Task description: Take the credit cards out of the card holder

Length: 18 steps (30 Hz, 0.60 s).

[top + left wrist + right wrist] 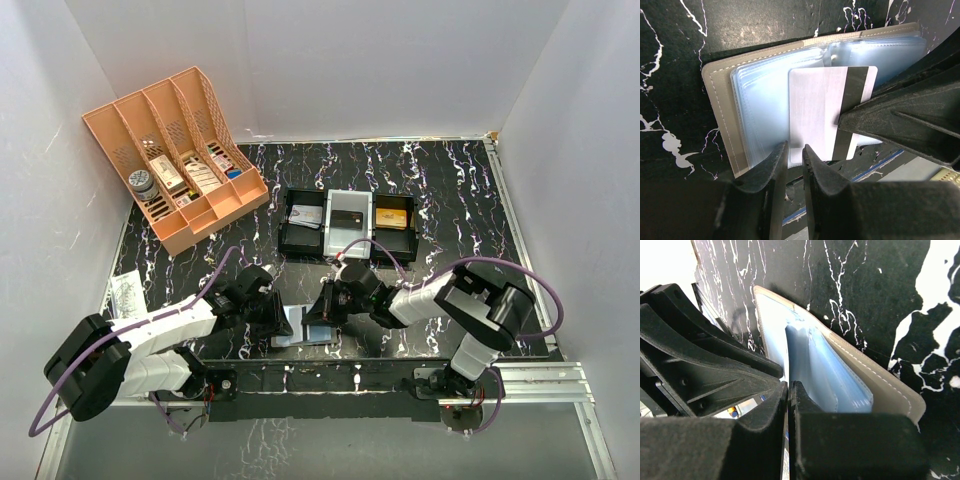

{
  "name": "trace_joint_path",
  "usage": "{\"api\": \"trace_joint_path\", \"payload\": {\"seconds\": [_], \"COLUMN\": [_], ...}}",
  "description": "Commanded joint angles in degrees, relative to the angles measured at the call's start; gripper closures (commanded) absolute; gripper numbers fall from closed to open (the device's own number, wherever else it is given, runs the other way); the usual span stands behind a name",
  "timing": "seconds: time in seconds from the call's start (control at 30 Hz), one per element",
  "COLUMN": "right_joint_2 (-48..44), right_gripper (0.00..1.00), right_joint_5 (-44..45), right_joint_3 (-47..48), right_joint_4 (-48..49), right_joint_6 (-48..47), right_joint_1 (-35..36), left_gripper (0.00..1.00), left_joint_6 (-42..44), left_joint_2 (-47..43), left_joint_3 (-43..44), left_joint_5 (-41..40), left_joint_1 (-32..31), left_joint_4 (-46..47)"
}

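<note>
2 grippers meet at the card holder (720, 100), which lies open and flat on the black marbled table (670, 75), near its front edge and well apart from the black tray (295, 245). Left wrist view: 1 silver credit card (812, 110), magnetic stripe (854, 82) upward, lies over the clear blue sleeves (760, 105). How much of it remains in a slot cannot be told. The right gripper (788, 389) is closed on this card at the stripe side, and its own view shows the jaws pressed together with only a thin pale edge between them. The left gripper (795, 150) sits at the holder's near edge with its jaws a narrow slit apart. Whether they pinch a sleeve or merely rest there cannot be told.

Step in hand, as judged: drawing card 1 free. Good practice is to pull in the plane of the sleeve, along the slot's opening, with the left gripper pinning the holder against sliding. Lifting early would likely bend the card or drag the whole wallet. Any other cards are hidden among the sleeves.
</note>
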Motion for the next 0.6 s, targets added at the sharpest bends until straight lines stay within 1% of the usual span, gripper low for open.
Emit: {"api": "trace_joint_path", "payload": {"seconds": [0.0,0.17,0.43,0.57], "right_joint_2": [-2.4,-4.1,-8.6,-11.1], "right_gripper": [1.0,1.0,1.0,1.0], "right_joint_5": [2.4,2.7,2.6,4.5], "right_joint_3": [1.7,2.7,1.4,1.5], "right_joint_4": [-2.4,-7.0,-9.1,-11.9], "right_joint_6": [-2.4,-4.8,-5.4,-6.3], "right_joint_1": [0.2,0.2,0.0,-0.1], "left_gripper": [0.82,0.82,0.81,0.81], "left_joint_6": [1.1,1.6,1.8,1.3], "left_joint_2": [0.3,-0.2,-0.3,-0.9], "left_joint_3": [-0.6,-0.7,-0.6,-0.7], "left_joint_5": [-3.1,-2.9,-4.6,-4.8], "left_joint_1": [-0.3,-0.3,-0.3,-0.3], "left_joint_4": [-5.0,-5.0,-6.6,-6.8]}}
